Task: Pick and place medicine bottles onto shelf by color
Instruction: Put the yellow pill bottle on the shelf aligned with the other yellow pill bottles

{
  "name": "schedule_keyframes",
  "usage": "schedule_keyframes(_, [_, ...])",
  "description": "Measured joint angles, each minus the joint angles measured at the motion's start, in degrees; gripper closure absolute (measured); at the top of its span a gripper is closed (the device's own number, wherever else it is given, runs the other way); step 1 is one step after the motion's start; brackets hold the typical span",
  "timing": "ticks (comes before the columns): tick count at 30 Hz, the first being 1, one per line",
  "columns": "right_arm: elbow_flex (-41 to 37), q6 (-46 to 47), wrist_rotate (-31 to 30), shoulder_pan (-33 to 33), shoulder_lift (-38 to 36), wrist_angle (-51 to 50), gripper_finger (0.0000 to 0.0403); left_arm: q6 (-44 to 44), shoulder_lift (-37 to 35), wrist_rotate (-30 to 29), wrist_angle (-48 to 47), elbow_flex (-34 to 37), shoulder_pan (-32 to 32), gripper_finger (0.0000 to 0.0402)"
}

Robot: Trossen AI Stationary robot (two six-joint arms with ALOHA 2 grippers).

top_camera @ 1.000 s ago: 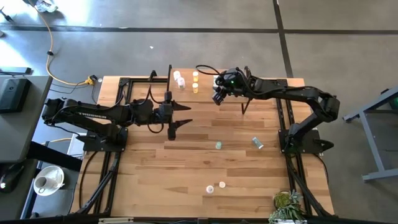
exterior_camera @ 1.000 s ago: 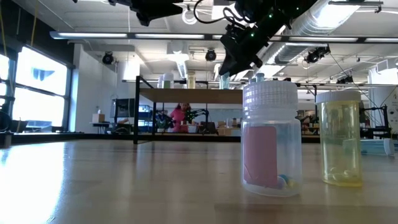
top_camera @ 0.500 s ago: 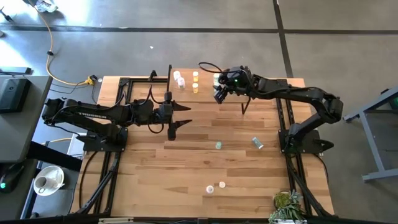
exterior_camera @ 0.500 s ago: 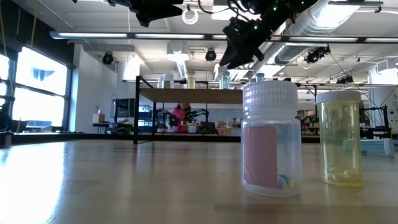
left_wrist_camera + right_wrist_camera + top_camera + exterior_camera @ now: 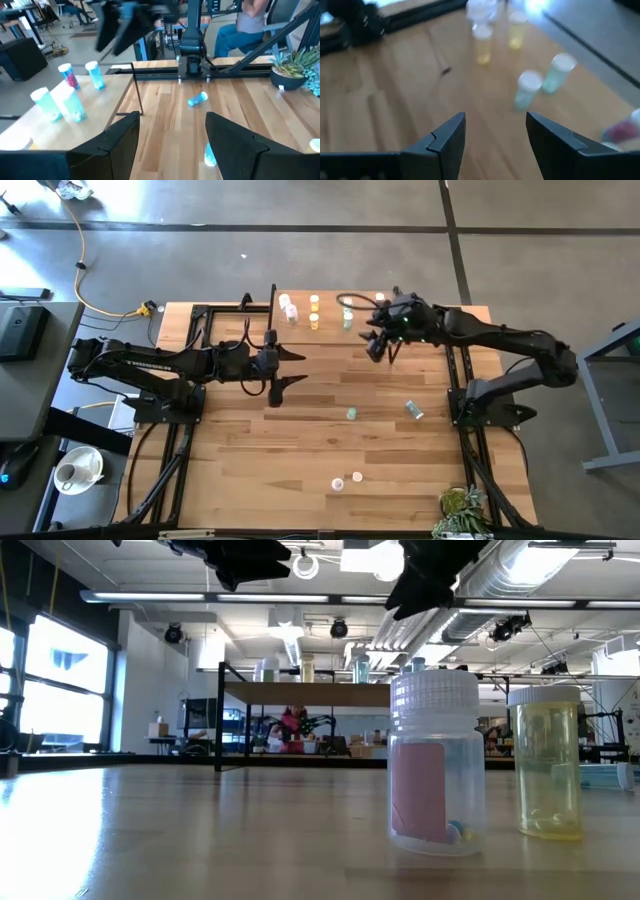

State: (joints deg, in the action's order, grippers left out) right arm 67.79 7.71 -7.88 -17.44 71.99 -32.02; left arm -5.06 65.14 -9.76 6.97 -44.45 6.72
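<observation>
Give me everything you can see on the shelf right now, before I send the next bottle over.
The shelf is a small light-wood board raised on thin black legs, at the table's far edge, level. On it stand white bottles at one end, two yellow ones beside them, then two green ones; a pink one stands further along. The right gripper, open and empty, hangs just off it, touching nothing.

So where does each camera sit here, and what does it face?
High: overhead, looking straight down; both arms, shelf.
Low: at tabletop height, facing the room; pink bottle close, arms overhead.
Left wrist: past the open left tool, toward the shelf.
Right wrist: past the open right tool, over the shelf bottles.
All share the shelf.
</observation>
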Motion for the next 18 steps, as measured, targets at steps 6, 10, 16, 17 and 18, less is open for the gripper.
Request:
schedule_keyframes(6, [0.0,3.4,0.0,4.4,-2.0,-8.5,0.0203,1.2,0.0,0.0,-0.1,0.0,0.0,0.0186])
schedule_keyframes(10, [0.0,5.2,-0.1,7.7,-1.9,-14.2,0.0203,1.9,0.0,0.1,-1.0,0.0,0.0,0.0186])
schedule_keyframes(16, [-1.6,5.4,0.0,13.9,-1.6,-18.4,0.0203,3.1,0.0,0.1,-5.8,0.0,0.0,0.0186])
schedule_keyframes(17, [-2.5,5.6,0.0,14.9,-1.7,-18.5,0.0203,3.2,0.0,0.1,-6.6,0.0,0.0,0.0186])
schedule_keyframes(18, [-3.4,5.9,0.0,15.9,-1.7,-18.5,0.0203,3.4,0.0,0.1,-7.3,0.0,0.0,0.0186])
